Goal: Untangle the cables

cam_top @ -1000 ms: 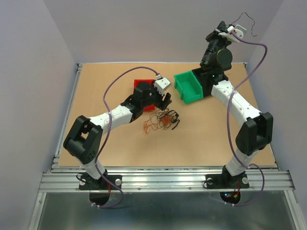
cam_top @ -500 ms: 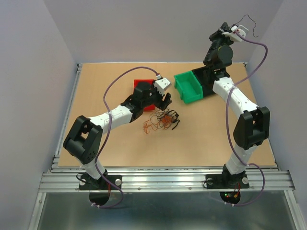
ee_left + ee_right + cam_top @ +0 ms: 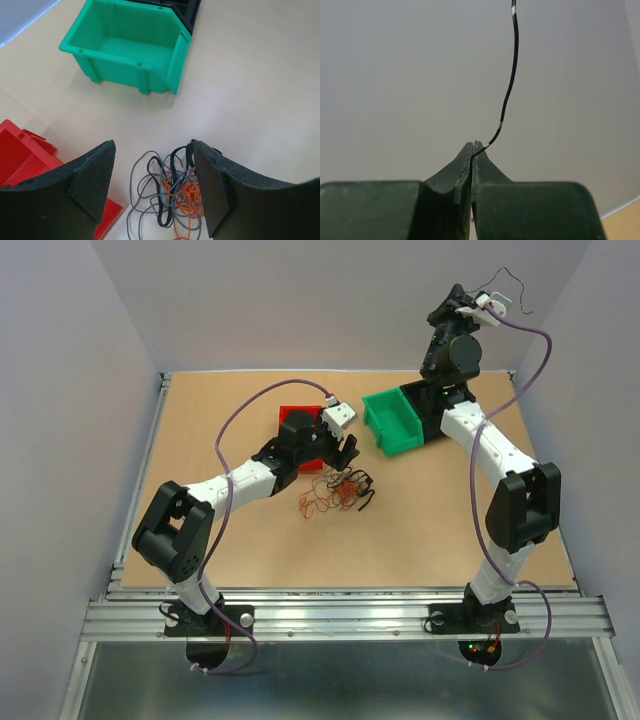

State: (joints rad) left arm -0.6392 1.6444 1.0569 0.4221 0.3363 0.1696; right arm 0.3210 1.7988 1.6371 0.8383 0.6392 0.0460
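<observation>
The right claw point(image 3: 473, 146) was clamped shut on a single black wire point(image 3: 507, 102), which ran up and away from the fingertips, free of the rest. Over the last second the claw had swung a little at the wrist, first right and then back left. It stayed high above the black bin point(image 3: 393, 440) at the far right, and the wire's loose end swayed with it. The wire hung clear of everything on the table point(image 3: 430, 525), so one cable looked already separated. The likely next step was to set it down apart, though I could not tell where. The right arm rose steeply from its base, bent at the elbow, with the forearm standing almost upright over the far bins.

The left claw point(image 3: 151, 152) had not moved. Its fingers were spread wide and held nothing, poised just over the bunch point(image 3: 170, 197) of grey, black and orange cables. The bunch lay on the table just right of the red bin point(image 3: 20, 160), nearer than the green bin. The left arm lay low, stretched toward the middle. The bunch was looped together as before, so most of the untangling seemed still ahead.
</observation>
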